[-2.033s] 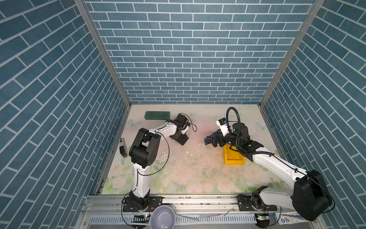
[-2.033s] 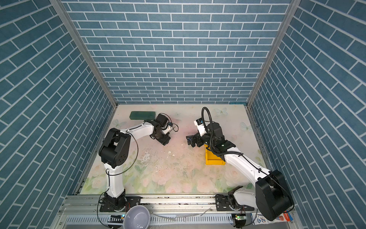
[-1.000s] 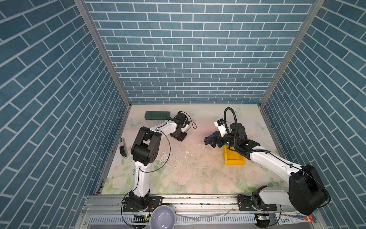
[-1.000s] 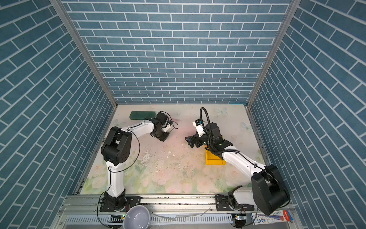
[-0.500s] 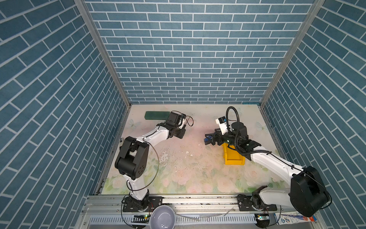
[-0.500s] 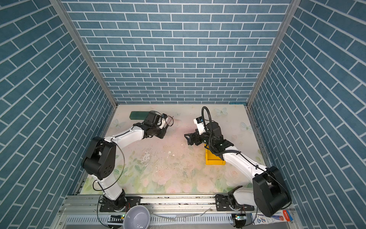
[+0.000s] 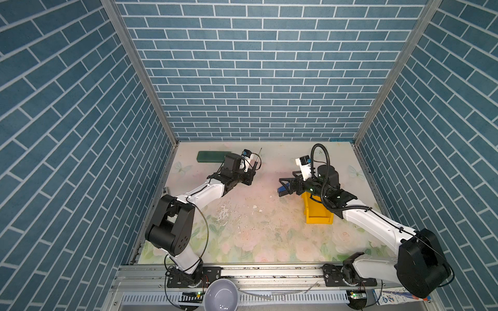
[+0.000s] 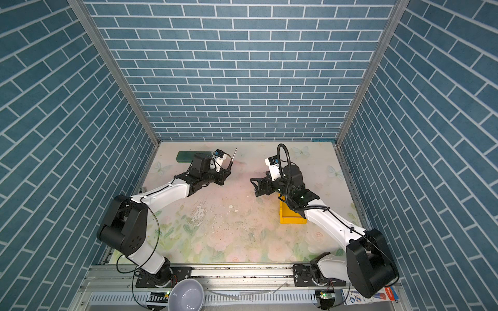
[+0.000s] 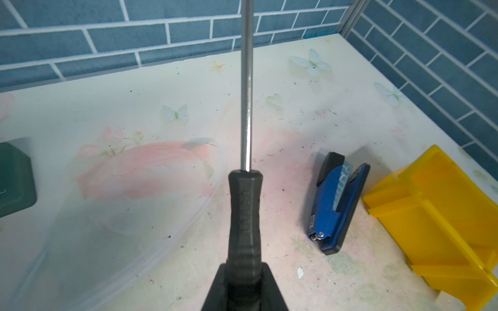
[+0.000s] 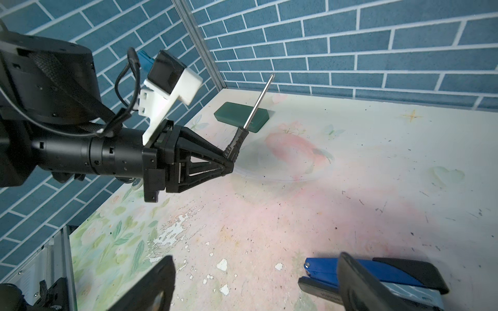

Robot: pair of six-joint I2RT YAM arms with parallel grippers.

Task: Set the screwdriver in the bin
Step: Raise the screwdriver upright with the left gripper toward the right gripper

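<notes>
Black-handled, the screwdriver (image 10: 237, 142) is hanging above the table near the back left, its long axis tilting steeply and its thin shaft pointing up toward the back wall. The left gripper (image 10: 228, 161) is clamping the handle's butt end. The right gripper (image 7: 285, 185) is hovering, jaws spread wide, over the blue stapler (image 7: 281, 191) beside the yellow bin (image 7: 318, 215), well apart from the screwdriver.

left hand (image 10: 228, 162) gripping screwdriver (image 10: 235, 143), blue stapler (image 10: 322, 269) nearby
</notes>
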